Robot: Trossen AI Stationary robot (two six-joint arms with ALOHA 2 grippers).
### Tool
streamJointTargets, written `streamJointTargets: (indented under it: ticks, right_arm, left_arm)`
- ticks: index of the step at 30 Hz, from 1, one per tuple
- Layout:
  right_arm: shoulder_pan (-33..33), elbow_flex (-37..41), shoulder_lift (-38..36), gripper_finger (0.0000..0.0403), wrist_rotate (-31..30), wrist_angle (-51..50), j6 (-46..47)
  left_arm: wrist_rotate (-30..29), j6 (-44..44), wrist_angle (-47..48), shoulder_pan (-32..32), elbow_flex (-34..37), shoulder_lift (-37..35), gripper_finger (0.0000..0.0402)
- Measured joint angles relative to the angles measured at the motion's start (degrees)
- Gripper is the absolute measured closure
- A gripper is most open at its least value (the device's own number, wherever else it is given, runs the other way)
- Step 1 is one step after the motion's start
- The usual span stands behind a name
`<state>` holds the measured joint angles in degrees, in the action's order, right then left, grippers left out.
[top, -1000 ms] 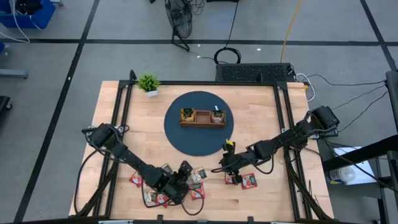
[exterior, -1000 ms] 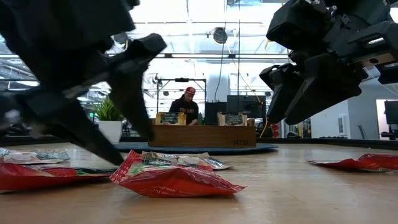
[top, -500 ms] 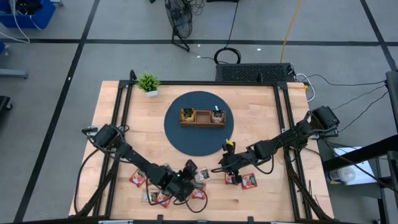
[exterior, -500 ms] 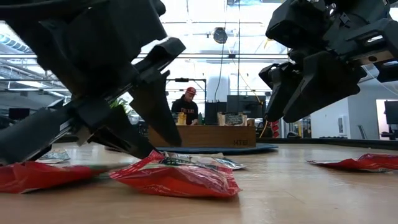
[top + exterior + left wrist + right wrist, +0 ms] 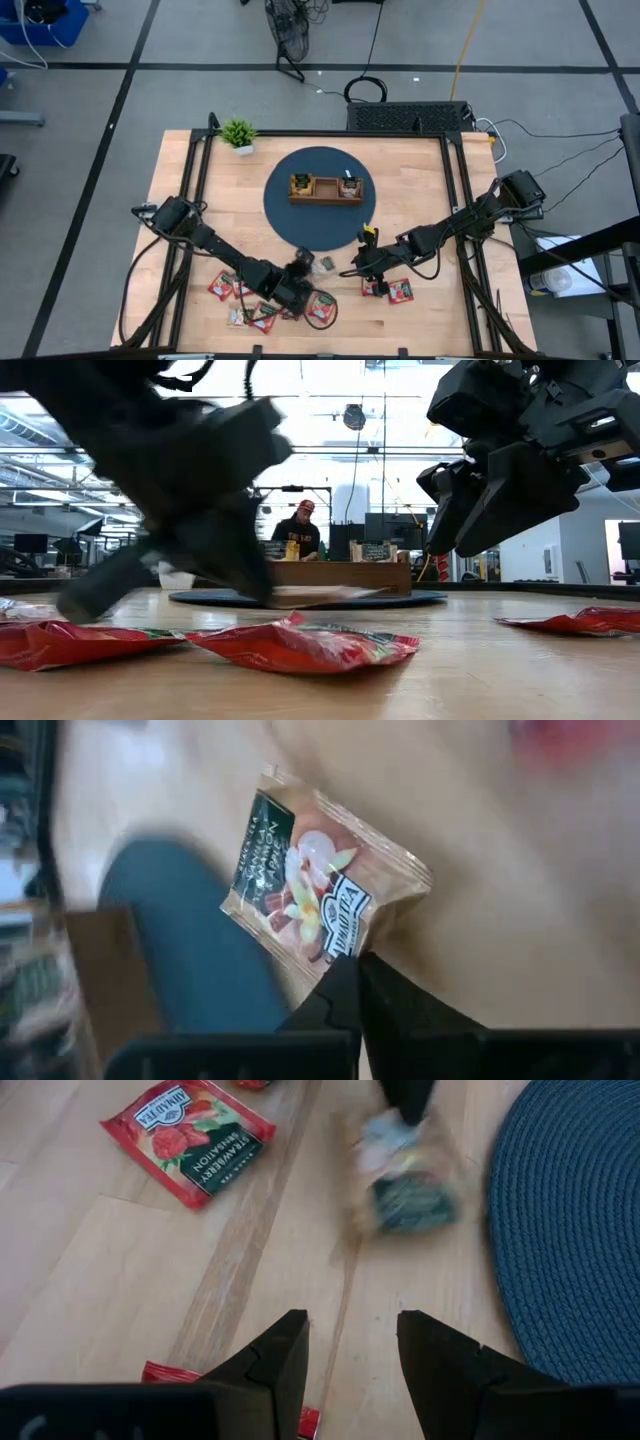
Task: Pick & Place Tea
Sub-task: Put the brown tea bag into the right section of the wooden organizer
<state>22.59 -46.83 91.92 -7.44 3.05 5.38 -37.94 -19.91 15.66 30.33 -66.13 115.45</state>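
My left gripper is shut on a tan tea sachet with a dark green label, just off the near edge of the round blue mat. The same sachet shows blurred in the right wrist view. Several red tea sachets lie flat on the table near its front edge. My right gripper hovers open to the right of the left one, above two more red sachets. The brown wooden tray stands on the mat. My left gripper pinches the tan sachet's sealed edge, close to a corner, between its two shut fingers. The fingers come from the table's left and near side. The sachet sticks out beyond the fingertips, about level and lifted clear of the table.
A small potted plant stands at the far left corner. Black rails run along the table's left and right sides. A person stands in the room beyond the table. Bare wood lies between the mat and the rails.
My left gripper has shut on the tan sachet, which lay just beyond a red one, and has lifted it clear. It has carried it toward the far edge, up to the mat. The red sachets have stayed on the table. My right gripper has kept still.
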Motion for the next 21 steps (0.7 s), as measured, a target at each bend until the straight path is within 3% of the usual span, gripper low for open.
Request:
streamJointTargets:
  ticks: [4,7,12,17,21]
  right_arm:
    - [-0.09,0.0,0.0,0.0264,-0.71,0.51,1.55]
    - [-0.15,0.18,-0.01,0.0264,-6.13,3.44,2.5]
    - [-1.77,5.85,0.37,0.0264,-12.94,27.52,2.49]
    - [-6.27,14.75,0.42,0.0264,-13.51,54.16,5.89]
    - [-10.98,18.92,0.42,0.0264,-13.11,63.67,10.76]
  left_arm:
    - [-15.25,-1.06,1.12,2.95,-0.06,-4.23,0.0399]
    - [-29.1,-1.57,0.48,4.98,-0.2,-5.73,0.04]
    - [-47.18,-1.36,-4.8,4.97,-0.2,-6.13,0.04]
    - [-51.79,5.11,-4.71,3.07,0.13,-5.65,0.0401]
    - [-52.06,7.97,-4.87,1.25,0.09,-5.72,0.0401]
